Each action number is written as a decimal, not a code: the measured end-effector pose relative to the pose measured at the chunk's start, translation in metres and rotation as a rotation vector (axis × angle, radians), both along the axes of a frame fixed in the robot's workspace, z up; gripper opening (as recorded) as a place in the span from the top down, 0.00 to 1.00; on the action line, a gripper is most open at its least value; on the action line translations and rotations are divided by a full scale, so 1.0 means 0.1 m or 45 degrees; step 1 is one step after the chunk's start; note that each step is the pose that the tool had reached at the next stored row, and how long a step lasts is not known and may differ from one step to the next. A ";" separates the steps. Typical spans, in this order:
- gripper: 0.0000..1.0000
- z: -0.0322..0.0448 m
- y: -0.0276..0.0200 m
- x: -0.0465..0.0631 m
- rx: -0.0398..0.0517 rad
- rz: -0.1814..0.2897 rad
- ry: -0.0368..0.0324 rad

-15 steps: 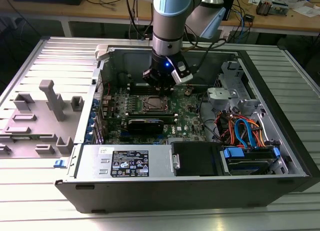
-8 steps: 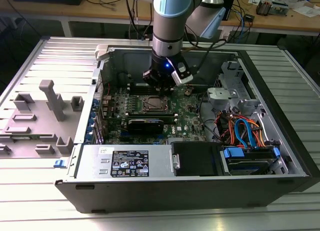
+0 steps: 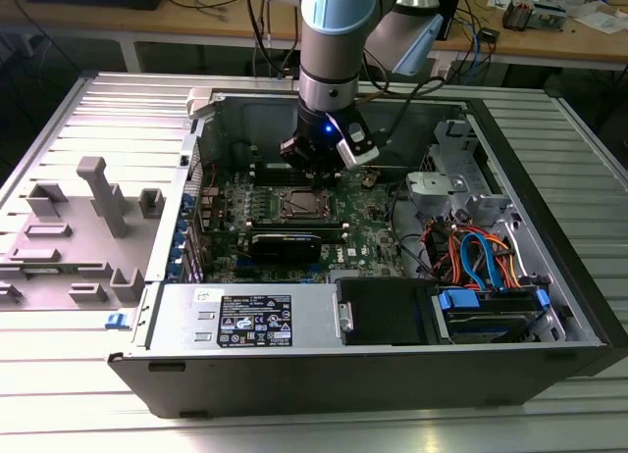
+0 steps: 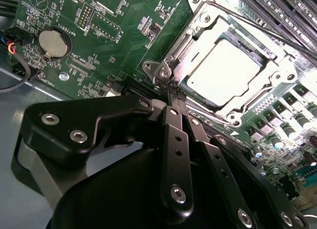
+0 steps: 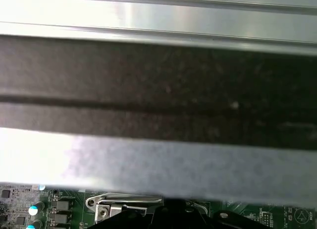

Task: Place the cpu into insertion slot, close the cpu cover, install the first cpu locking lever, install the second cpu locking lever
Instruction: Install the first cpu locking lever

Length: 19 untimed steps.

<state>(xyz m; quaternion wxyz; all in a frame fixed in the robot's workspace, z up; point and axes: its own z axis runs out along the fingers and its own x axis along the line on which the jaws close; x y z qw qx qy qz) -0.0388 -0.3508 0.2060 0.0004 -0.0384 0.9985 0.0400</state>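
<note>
Gripper (image 4: 170,92): fingers pressed together, tips at the lever (image 4: 163,70) on the cover's corner.
Cover (image 4: 198,26): down over the cpu (image 4: 225,70).
Technique: press steadily; hook the lever fully.

Even overhead light fills the exterior view, leaving the open computer case (image 3: 392,227) dim inside, with a blue glow on the arm's wrist. In the second wrist view, glare whitens the cpu (image 4: 225,73) while the near gripper (image 4: 171,97) stays dark. The first wrist view is soft, blurred by close metal bands.
</note>
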 end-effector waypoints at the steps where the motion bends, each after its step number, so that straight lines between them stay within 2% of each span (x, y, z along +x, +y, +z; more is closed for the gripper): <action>1: 0.89 -0.006 0.000 0.00 0.000 0.000 0.0002; 6: 0.89 -0.050 -0.005 0.00 -0.002 0.000 0.0009; 10: 0.89 -0.068 -0.001 0.01 0.002 0.000 0.0003; 11: 0.89 -0.061 -0.001 0.01 0.003 0.000 0.0003; 14: 0.89 0.065 0.002 0.01 0.005 0.000 -0.0002; 16: 0.89 0.080 -0.006 0.01 0.004 0.000 0.0001; 18: 0.89 0.079 -0.049 0.01 0.004 0.000 0.0002; 19: 0.89 0.079 -0.056 0.01 0.004 0.000 0.0001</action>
